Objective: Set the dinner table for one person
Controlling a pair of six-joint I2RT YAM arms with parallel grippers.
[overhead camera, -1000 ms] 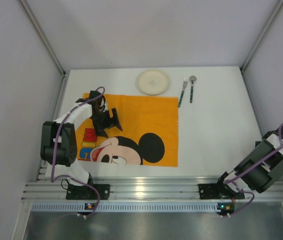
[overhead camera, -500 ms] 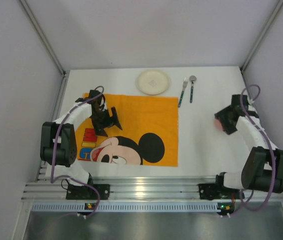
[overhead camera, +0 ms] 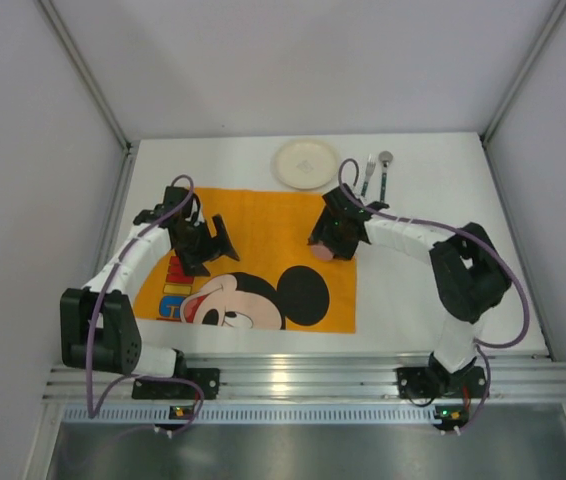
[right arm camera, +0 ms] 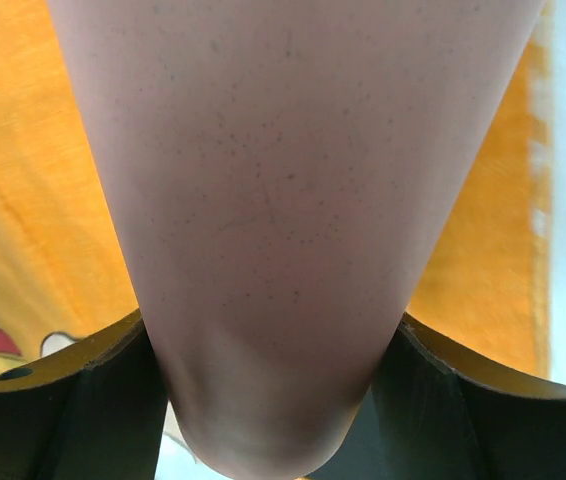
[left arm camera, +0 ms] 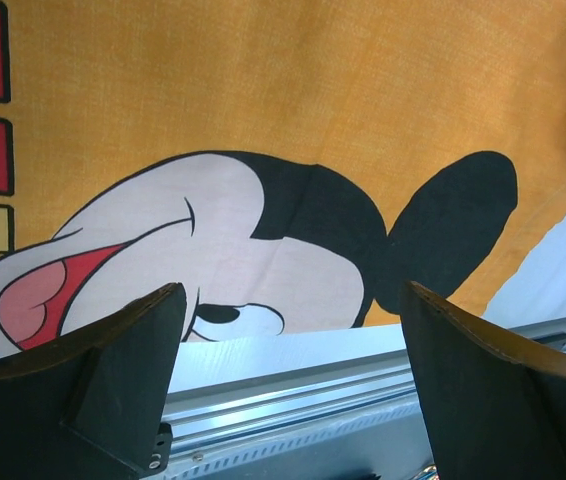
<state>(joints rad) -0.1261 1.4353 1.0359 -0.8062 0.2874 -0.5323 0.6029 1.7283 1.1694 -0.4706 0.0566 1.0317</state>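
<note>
The white dinner table (overhead camera: pixel 423 290) carries an orange cartoon-mouse placemat (overhead camera: pixel 273 225). My right gripper (overhead camera: pixel 325 243) is shut on a pink cup (overhead camera: pixel 321 252) and holds it over the placemat's right part. In the right wrist view the cup (right arm camera: pixel 283 200) fills the frame between both fingers of the gripper (right arm camera: pixel 275 400). My left gripper (overhead camera: pixel 213 243) is open and empty above the placemat's left part. In the left wrist view its spread fingers (left arm camera: pixel 83 380) frame the mouse's face (left arm camera: pixel 233 250). A cream plate (overhead camera: pixel 306 163), a fork (overhead camera: pixel 367 178) and a spoon (overhead camera: pixel 385 172) lie at the table's far edge.
A ribbed aluminium rail (overhead camera: pixel 293 378) runs along the near edge and also shows in the left wrist view (left arm camera: pixel 293 385). Grey walls with metal posts enclose the table on the left, back and right.
My right arm has swung from the right side of the table leftward, bringing the pink cup over the placemat. My left gripper has shifted only slightly.
</note>
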